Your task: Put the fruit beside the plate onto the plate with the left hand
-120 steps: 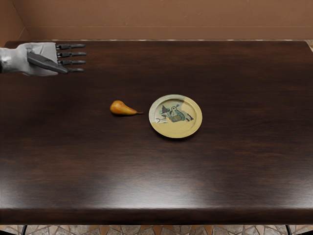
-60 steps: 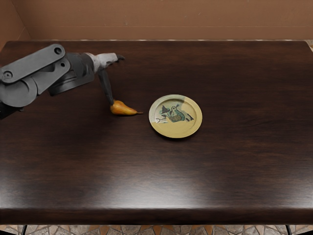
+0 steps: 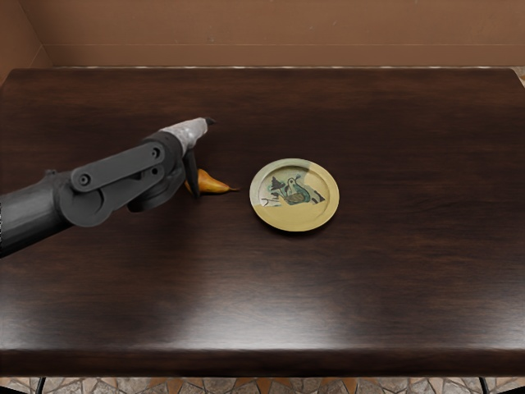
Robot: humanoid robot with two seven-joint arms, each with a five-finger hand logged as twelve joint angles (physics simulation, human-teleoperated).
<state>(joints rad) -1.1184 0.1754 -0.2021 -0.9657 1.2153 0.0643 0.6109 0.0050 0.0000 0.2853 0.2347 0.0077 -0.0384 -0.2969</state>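
Dark wooden table [image 3: 369, 287] (glossy): pear [image 3: 213, 185] just beside plate [image 3: 283, 220].

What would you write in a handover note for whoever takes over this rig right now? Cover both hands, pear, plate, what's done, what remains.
Left hand: at the left end of the pear, partly covering it; grasp cannot be judged.
Right hand: not in view.
Pear: lying on the table just left of the plate, stem toward it, not on it.
Done: the reach.
Left to do: grip, lift, set the pear on the plate.
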